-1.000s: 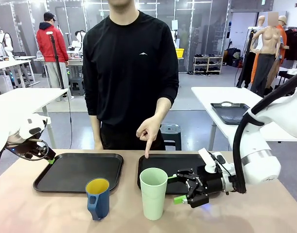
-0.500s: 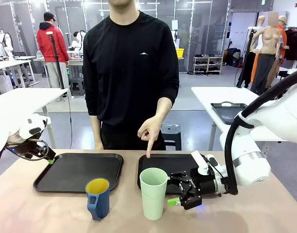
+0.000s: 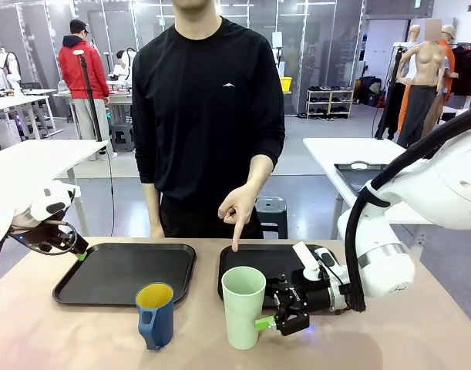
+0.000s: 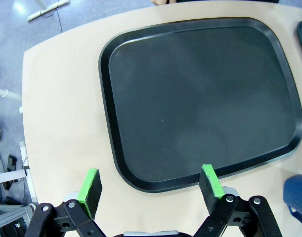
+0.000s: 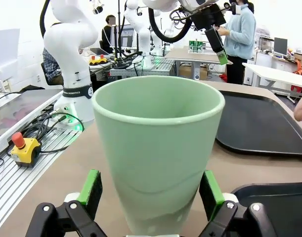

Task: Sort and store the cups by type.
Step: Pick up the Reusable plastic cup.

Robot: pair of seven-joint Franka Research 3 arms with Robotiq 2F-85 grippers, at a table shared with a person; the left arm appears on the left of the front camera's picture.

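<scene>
The right gripper [image 5: 151,191] has its fingers spread on either side of the tumbler [image 3: 243,306], low on its wall, apparently ready to close. The tumbler stands near-centre on the tabletop [image 3: 65,331], just before the right tray [image 3: 281,262]. The person's hand [image 3: 237,210] points there, likely marking its place. The mug [image 3: 155,314] stands just left, before the left tray [image 3: 123,271]. The left gripper [image 4: 150,187] hovers at that tray's edge, fingers spread, clear of the work.

1. The left hand [image 4: 150,183] points down, its green-padded fingers spread wide.
2. The right arm is bent low, and the right hand [image 3: 267,307] lies level, pointing to the robot's left, fingers apart.
</scene>
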